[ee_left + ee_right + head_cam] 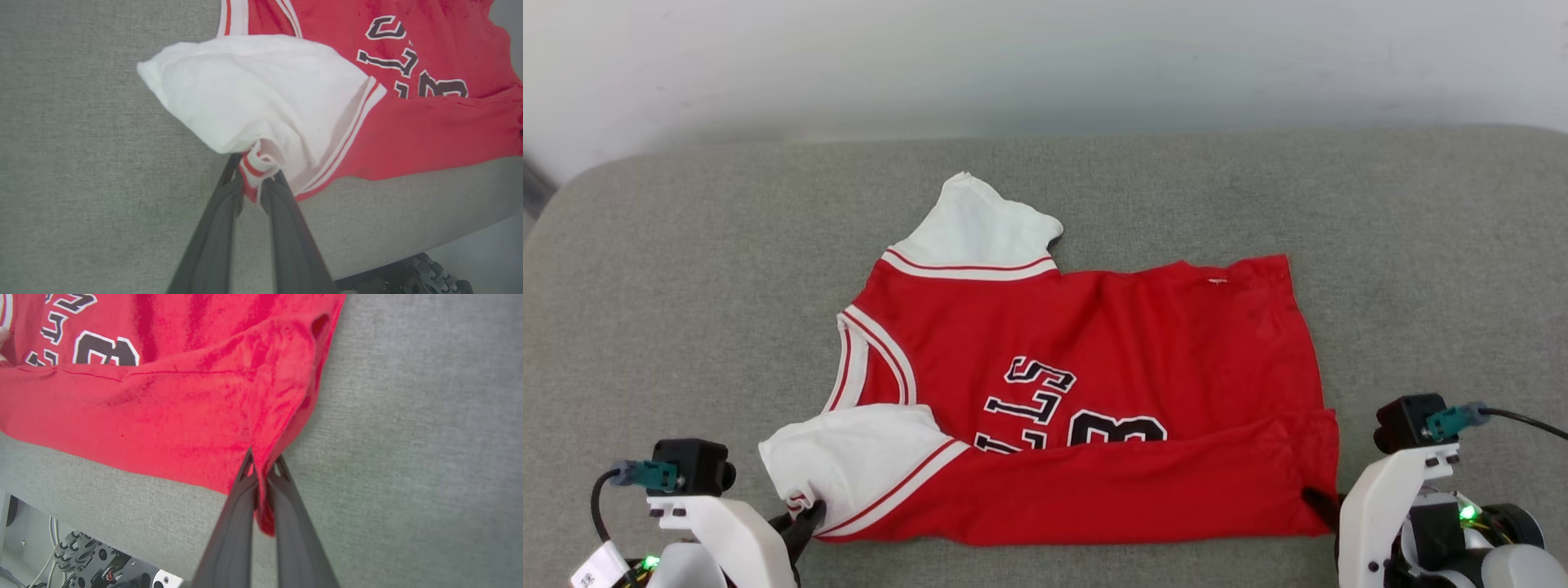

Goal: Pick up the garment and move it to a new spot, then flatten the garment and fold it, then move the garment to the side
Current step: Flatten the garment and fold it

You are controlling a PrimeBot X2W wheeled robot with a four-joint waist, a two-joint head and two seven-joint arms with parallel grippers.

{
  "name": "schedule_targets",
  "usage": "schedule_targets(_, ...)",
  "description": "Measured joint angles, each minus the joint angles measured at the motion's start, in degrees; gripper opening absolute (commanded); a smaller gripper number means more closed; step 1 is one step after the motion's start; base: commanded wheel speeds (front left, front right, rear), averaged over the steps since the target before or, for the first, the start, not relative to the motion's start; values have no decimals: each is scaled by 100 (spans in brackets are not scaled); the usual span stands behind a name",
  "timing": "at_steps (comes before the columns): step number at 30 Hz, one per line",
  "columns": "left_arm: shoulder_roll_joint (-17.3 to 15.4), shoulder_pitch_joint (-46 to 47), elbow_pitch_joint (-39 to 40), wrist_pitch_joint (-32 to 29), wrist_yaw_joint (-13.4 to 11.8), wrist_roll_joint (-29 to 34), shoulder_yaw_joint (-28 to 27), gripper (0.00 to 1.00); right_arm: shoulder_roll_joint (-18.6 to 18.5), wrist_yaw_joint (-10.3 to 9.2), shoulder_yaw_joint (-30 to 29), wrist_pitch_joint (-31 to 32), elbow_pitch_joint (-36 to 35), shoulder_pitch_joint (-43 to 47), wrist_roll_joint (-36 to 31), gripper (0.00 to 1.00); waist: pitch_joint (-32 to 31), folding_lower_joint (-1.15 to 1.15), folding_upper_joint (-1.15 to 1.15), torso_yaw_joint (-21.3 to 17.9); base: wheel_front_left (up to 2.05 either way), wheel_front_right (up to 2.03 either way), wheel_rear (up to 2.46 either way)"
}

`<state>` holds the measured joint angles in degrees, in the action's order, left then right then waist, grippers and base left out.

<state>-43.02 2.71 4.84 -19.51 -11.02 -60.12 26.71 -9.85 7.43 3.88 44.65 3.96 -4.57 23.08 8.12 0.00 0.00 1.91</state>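
- Found the garment (1111,384) spread printed side up on the grey padded surface (670,286), about midway across the pad and reaching nearly to its near edge.
- Noted neck opening toward the pad's left side and bottom hem (1307,343) toward its right side, with lettering turned sideways.
- Recorded one white sleeve (980,224) lying flat and pointing to the pad's far edge; other white sleeve (849,453) toward the near edge, puffed and lifted.
- Observed a red strip along the near side turned up over the front, covering the lower part of the black lettering (1039,374) and number.
- Checked left gripper (255,173): fingers narrow, pinched on the red-and-white striped trim where the near sleeve joins the body, by the pad's near edge toward its left side.
- Checked right gripper (263,465): fingers drawn almost together, clamped on the red near corner of the hem, by the pad's near edge toward its right side, with a tongue of red cloth hanging between them.
- Could not settle how many layers of cloth sit in the right grip; possibly two.
- Saw pale wall (1045,57) beyond the pad's far edge, and dark wheeled hardware (81,555) with cables below its near edge.
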Motion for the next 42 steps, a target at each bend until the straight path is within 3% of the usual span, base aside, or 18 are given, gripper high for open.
schedule_targets(11,-103,-988,568,187,-556,-85,-97,0,-66,5,-158,294,-622,951,146,0,-728,0,0,20,0,0,0)
schedule_targets(15,-73,-1358,537,205,-592,-321,-126,0,-15,5,-314,412,-734,1329,149,0,-776,-1,0,-4,0,0,0)
schedule_targets(18,96,-1385,282,245,-480,-427,-100,0,65,5,-326,277,-613,1406,143,0,-749,0,0,-23,0,0,0)
schedule_targets(19,158,-1357,160,265,-421,-422,-73,0,93,5,-336,192,-538,1404,141,36,-737,0,0,-29,0,0,0)
schedule_targets(20,227,-1303,54,303,-387,-420,-57,15,101,5,-318,120,-454,1404,140,100,-724,0,0,-34,0,0,0)
schedule_targets(22,374,-1126,-158,394,-289,-414,-57,100,119,5,-268,-158,-358,1396,141,100,-710,0,0,-26,0,0,0)
schedule_targets(28,530,-677,-524,837,-121,-113,-89,100,94,5,-143,-1367,-404,1248,-9,100,-760,0,0,-104,0,0,0)
schedule_targets(31,545,-402,-602,1285,-168,171,-254,100,137,5,-235,-2076,-431,1110,-189,100,-793,0,0,-183,0,0,0)
schedule_targets(34,676,-115,-726,1818,-419,398,-525,100,264,5,-368,-2757,-503,937,-486,100,-802,0,0,-284,0,0,0)
schedule_targets(42,605,1040,-766,2464,-415,1060,-687,100,463,5,-355,-3544,-980,282,-1127,100,-431,0,0,-536,0,0,0)
